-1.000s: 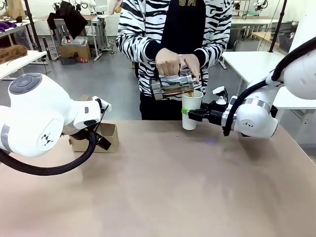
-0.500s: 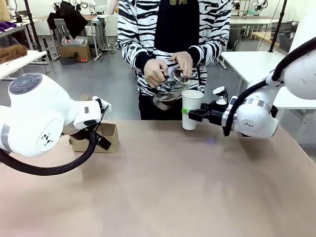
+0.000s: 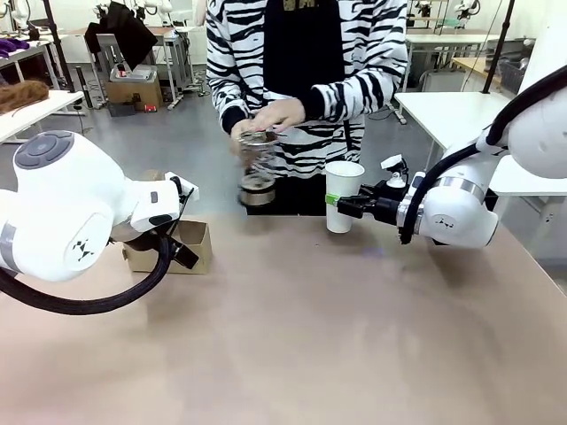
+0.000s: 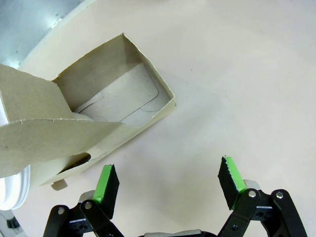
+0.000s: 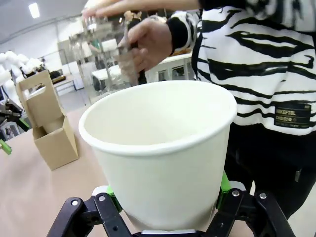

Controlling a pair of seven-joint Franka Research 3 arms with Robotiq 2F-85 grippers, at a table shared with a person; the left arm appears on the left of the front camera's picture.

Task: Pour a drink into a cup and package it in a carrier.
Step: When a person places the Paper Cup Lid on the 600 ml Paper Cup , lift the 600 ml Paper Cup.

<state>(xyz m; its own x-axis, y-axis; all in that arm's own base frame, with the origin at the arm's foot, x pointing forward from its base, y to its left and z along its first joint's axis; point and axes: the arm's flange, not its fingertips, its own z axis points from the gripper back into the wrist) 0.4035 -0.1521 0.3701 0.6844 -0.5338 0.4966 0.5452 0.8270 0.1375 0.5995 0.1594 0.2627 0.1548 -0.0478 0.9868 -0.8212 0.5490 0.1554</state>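
— Where's the cup [image 3: 342,195]?
— Upright at the table's [image 3: 292,336] far edge, one o'clock, clasped by the right gripper [image 3: 336,203].
— The left gripper [image 4: 170,180]?
— Jaws spread, holding nothing, just beside the carrier [image 3: 190,248] at ten o'clock.
— The drink [image 3: 258,193]?
— Poured into the cup from the carafe [image 3: 257,164], which the person's hands [image 3: 279,115] hold at ten o'clock from the cup.

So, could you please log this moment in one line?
right gripper: shut on tall white paper cup | left gripper: open, near brown cardboard carrier | person: holding clear glass carafe
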